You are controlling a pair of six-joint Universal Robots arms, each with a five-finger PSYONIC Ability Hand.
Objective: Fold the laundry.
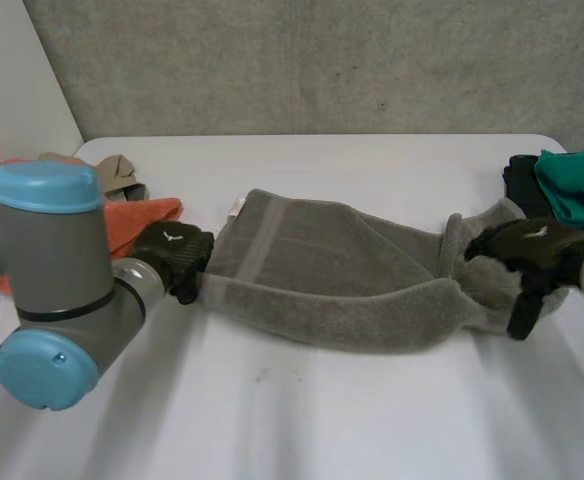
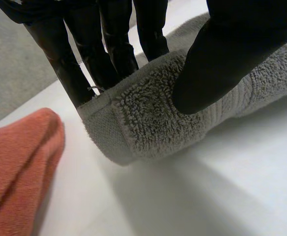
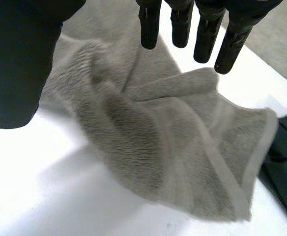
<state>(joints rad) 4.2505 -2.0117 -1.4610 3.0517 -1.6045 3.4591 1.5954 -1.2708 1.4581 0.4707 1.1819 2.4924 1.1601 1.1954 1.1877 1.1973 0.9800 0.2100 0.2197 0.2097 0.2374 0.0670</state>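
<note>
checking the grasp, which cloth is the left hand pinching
The grey towel: the left hand pinches its end. The orange cloth lies loose beside it; the green cloth lies beyond the towel's other end.

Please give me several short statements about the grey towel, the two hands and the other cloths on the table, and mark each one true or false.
1. The left hand pinches one end of the grey towel between fingers and thumb. True.
2. The right hand is clenched round the towel. False: its fingers are straight, over the towel's bunched end.
3. An orange cloth lies beside the left hand. True.
4. The towel is folded into a neat square. False: it lies stretched long between the hands.
5. The teal cloth lies beside the left hand. False: it is near the right hand.
</note>
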